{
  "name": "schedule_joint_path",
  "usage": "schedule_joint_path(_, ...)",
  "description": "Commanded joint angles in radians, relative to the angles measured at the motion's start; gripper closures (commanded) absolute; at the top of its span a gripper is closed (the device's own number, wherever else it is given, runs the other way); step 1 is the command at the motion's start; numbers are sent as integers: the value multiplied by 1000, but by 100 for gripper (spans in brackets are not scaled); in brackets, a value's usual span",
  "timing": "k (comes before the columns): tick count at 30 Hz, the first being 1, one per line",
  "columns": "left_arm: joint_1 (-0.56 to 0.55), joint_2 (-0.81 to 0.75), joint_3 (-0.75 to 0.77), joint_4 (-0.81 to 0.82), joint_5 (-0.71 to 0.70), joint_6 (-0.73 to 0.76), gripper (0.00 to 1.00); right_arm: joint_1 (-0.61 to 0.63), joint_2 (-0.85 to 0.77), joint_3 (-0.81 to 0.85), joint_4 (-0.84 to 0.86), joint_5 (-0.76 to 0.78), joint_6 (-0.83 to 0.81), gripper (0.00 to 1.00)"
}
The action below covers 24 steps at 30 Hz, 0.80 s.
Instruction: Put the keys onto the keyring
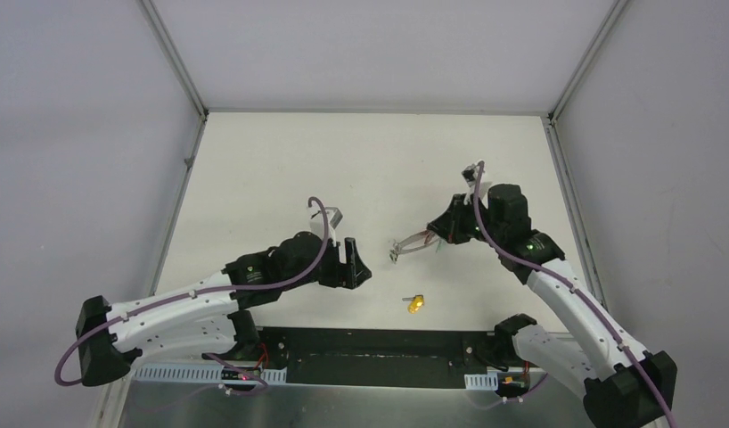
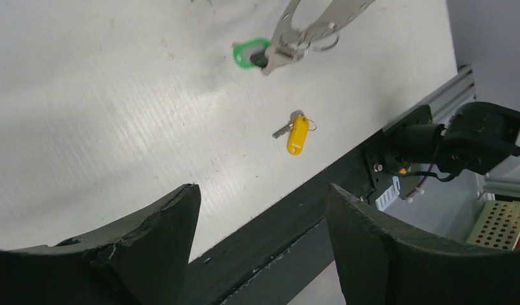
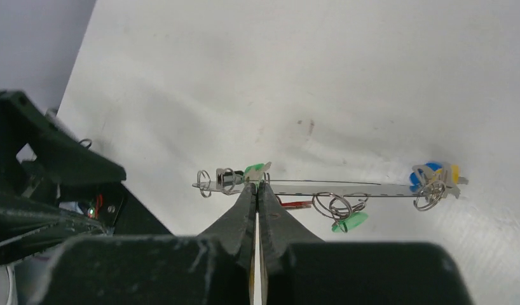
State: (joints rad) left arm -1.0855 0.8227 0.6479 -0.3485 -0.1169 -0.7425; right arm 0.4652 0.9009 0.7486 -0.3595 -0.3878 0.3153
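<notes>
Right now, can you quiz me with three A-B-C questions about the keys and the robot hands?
1. Where is the big ring?
A. lying loose on the table
B. pinched in the right gripper
C. out of sight

2. What colour is the tag on the key lying alone on the table?
A. pink
B. white
C. yellow

3. How is the left gripper?
A. open and empty
B. shut on a key
C. shut on the ring

Answers:
1 B, its jaws are closed on the ring's band.
2 C, the tag is plainly yellow.
3 A, its jaws stand apart with nothing between them.
</notes>
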Motion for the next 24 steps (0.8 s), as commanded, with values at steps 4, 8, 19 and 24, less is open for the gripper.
schedule_joint_path(4, -7, 257, 75, 49, 49, -267, 29, -186, 14, -73, 73, 61, 151, 100)
schedule_joint_path(8, -59, 469, 217, 67, 68, -259, 30, -272, 50, -97, 82, 38, 179, 100)
schedule_joint_path(19, -183, 971, 704, -224, -17, -277, 41, -361, 55, -150, 101, 13, 192, 100)
schedule_joint_path(24, -195, 1046, 778, -302, -48, -286, 48, -372, 56, -158, 100, 23, 200, 100)
